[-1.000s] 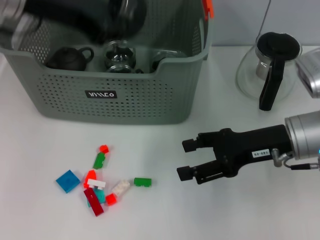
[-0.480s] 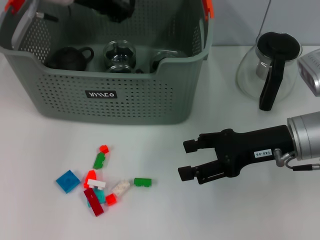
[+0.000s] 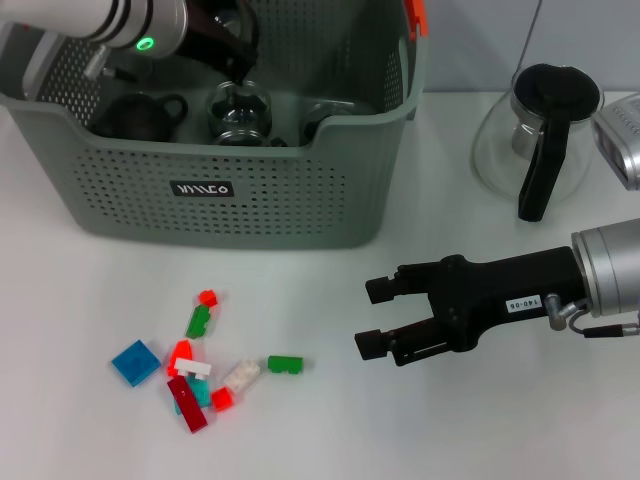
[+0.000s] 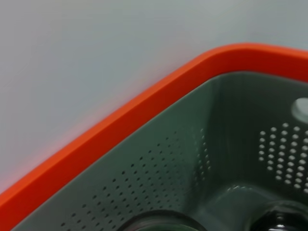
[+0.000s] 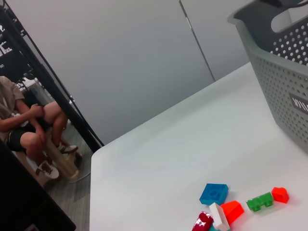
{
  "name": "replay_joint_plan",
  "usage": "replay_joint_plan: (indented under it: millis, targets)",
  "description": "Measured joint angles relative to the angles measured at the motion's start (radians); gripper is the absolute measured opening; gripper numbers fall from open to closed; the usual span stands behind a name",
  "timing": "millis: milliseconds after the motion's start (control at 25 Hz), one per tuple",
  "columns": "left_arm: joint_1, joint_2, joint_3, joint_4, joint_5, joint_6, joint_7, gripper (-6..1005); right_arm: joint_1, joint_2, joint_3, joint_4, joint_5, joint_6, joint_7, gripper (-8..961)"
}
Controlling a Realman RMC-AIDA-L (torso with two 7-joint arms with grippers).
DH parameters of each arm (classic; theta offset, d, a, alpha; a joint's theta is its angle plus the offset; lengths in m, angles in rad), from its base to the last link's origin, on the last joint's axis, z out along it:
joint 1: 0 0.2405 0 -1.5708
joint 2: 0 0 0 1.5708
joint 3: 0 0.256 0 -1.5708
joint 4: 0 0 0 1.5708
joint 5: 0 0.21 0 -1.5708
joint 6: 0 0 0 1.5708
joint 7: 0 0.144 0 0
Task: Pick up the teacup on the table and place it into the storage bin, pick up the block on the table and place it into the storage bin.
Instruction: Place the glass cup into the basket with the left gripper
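Note:
The grey-green storage bin [image 3: 240, 205] stands at the back left, and its orange-edged wall [image 4: 183, 163] fills the left wrist view. Inside it a glass teacup [image 3: 238, 108] stands beside a black teapot [image 3: 138, 116]. My left gripper [image 3: 232, 45] hangs over the bin just above the teacup, its fingers hidden. Several small blocks lie loose on the table in front of the bin, among them a green block [image 3: 285, 364] and a blue flat one [image 3: 136, 361] [image 5: 214, 193]. My right gripper [image 3: 370, 318] hovers open and empty to the right of the green block.
A glass carafe [image 3: 535, 140] with a black handle stands at the back right. Beside it is a silver part of my right arm at the frame edge. The bin's corner [image 5: 284, 72] shows in the right wrist view, where the table edge and a seated person [image 5: 29, 125] lie beyond the blocks.
The left arm has swung over the bin's left side, bringing its dark gripper end down close above the glass teacup. The right gripper has barely moved.

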Motion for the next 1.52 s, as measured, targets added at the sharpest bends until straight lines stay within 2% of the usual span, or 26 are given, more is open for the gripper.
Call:
replay_joint_plan:
  millis: [720, 1520]
  targets:
    - [0.013, -0.021, 0.014, -0.046, 0.076, -0.113, -0.007, 42, 0.003, 0.006, 0.004, 0.000, -0.015, 0.009, -0.003, 939]
    - [0.026, -0.032, 0.016, -0.037, 0.099, -0.108, -0.007, 46, 0.007, 0.010, 0.008, 0.000, -0.025, 0.011, 0.000, 939]
